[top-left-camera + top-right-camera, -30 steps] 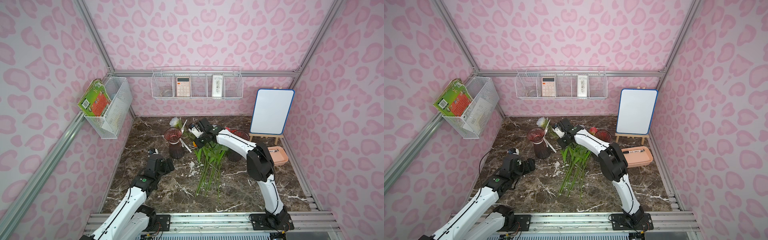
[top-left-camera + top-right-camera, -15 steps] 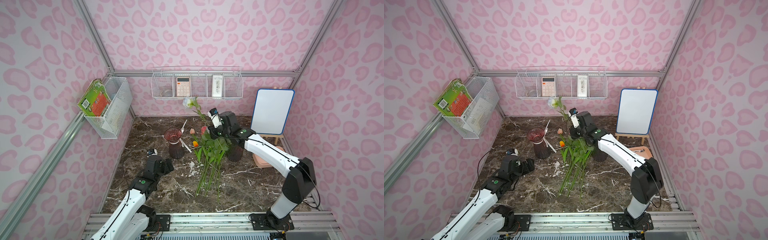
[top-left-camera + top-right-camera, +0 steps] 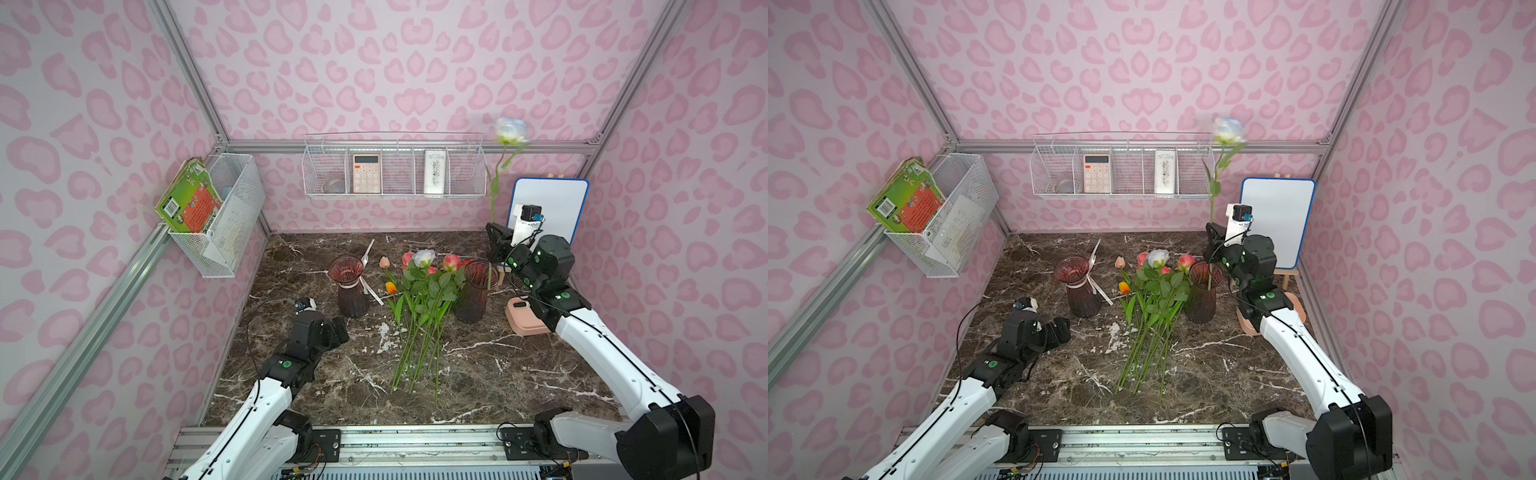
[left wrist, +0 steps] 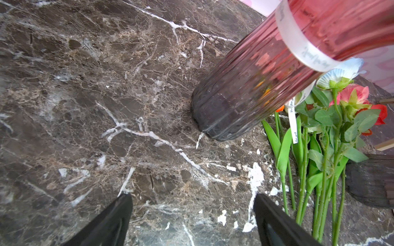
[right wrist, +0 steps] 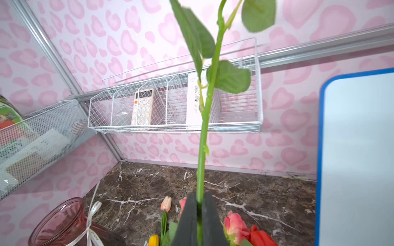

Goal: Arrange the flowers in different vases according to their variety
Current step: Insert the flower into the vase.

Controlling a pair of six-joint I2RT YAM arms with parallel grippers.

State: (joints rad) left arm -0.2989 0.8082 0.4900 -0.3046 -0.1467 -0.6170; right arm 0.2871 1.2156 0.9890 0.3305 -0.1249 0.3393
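On left arm (image 3: 266,401) and right arm (image 3: 598,349): smooth white link shells, chunky black joint housings, small green dots on joints. Thin black cables loop alongside. Black bases sit on ribbed silver aluminium rail (image 3: 415,442). Tips: matte black wedge-shaped fingers (image 4: 110,221).

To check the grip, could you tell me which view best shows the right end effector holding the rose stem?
The right wrist view: the right end effector is shut on the rose stem close up. Both top views show it small and distant; the left wrist view misses it.
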